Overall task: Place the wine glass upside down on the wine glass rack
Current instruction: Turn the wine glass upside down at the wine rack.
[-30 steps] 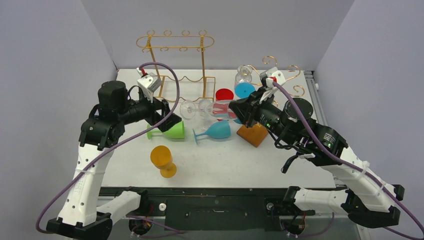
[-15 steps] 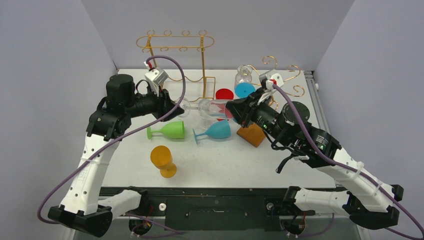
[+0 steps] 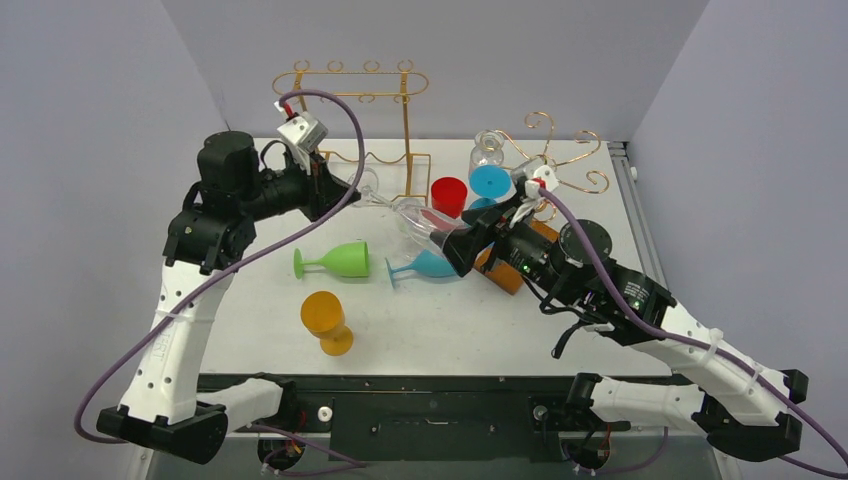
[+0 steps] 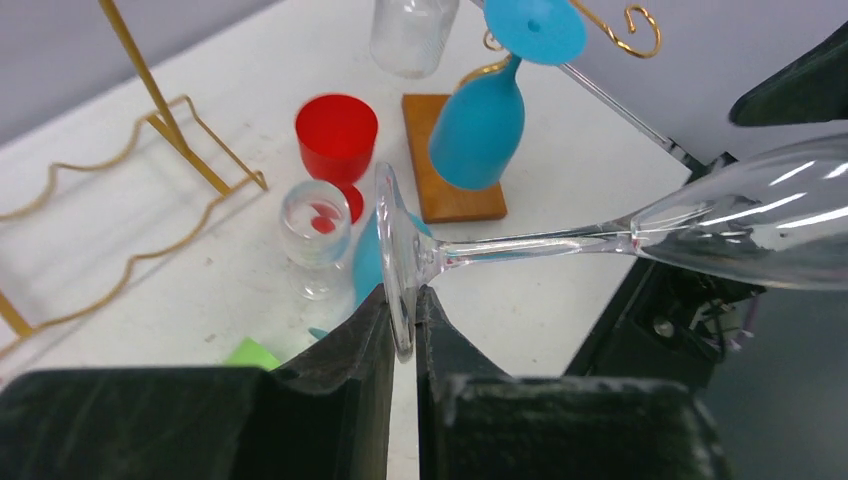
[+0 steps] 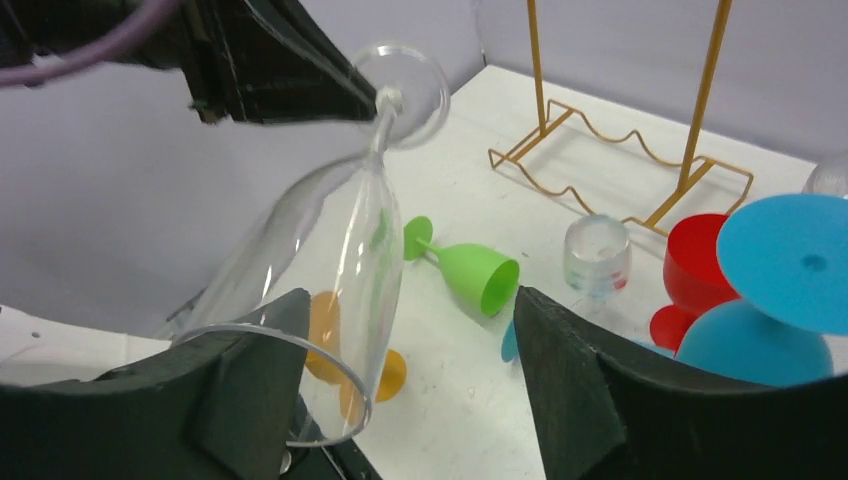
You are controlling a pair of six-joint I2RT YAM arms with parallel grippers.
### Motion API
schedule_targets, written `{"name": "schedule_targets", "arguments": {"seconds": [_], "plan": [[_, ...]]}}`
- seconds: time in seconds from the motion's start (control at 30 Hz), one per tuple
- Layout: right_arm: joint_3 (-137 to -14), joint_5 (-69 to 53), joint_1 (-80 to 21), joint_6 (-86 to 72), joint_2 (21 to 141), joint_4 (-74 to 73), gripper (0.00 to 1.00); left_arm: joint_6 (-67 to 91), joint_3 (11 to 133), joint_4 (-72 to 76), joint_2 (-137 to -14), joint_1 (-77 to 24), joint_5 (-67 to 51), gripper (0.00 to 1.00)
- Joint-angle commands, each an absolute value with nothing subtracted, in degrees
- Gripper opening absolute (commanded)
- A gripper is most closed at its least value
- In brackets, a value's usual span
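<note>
A clear wine glass point(image 3: 415, 215) hangs tilted above the table, foot to the left, bowl to the right. My left gripper point(image 3: 345, 187) is shut on the rim of its foot point(image 4: 395, 250), and the stem point(image 4: 520, 243) runs off to the right. My right gripper point(image 5: 405, 310) is open around the bowl point(image 5: 340, 260), whose rim lies by the left finger while the right finger point(image 5: 590, 380) stands well apart. Two gold wire racks stand at the back. One is tall with loops on top point(image 3: 350, 82). The other is a hook stand point(image 3: 560, 150) on a wooden base.
A blue glass point(image 3: 490, 180) hangs upside down on the hook stand. On the table lie a green glass point(image 3: 340, 261) and a blue glass point(image 3: 430, 263). An orange glass point(image 3: 325, 320) stands near the front, and a red cup point(image 3: 449, 193) and a small clear glass point(image 4: 315, 225) behind.
My left gripper came in from beside the green glass, shut on the clear glass's foot and lifted it back-left. My right gripper opened off the bowl.
</note>
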State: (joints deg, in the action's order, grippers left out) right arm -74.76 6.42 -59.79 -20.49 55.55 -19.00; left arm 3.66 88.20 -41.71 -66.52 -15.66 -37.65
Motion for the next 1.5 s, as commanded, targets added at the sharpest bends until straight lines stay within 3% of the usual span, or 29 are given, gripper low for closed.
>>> {"name": "schedule_targets", "arguments": {"seconds": [0.0,0.3,0.5,0.8,1.13,1.33,1.47], "plan": [[-72.9,4.6,-60.4,-21.9,53.5,-17.8,0.72,-9.5,95.4,-39.5,-67.0,-16.2,-34.7,0.00],[-78.0,2.0,-59.9,-15.9,48.6,-32.9,0.79,-31.1,96.4,-38.5,-66.2,-17.7,-27.7,0.00],[-82.3,-3.2,-59.3,-14.2,52.6,-34.1,0.86,-44.4,90.0,-29.2,-60.4,-25.5,-23.6,0.00],[-84.3,-7.6,-59.0,-12.0,62.7,-31.2,0.88,-56.8,82.8,-21.9,-52.2,-27.9,-34.9,0.00],[-81.3,-13.2,-58.8,-12.6,65.6,-28.4,0.88,-59.4,80.7,-19.9,-49.6,-27.9,-40.6,0.00],[-80.6,-16.3,-58.8,-13.2,67.1,-26.1,0.82,-59.4,80.5,-18.5,-49.1,-27.9,-41.9,0.00],[-80.1,-17.4,-58.5,-13.4,68.2,-26.0,0.70,-59.4,80.5,-17.8,-48.8,-27.9,-42.5,0.00]]}}
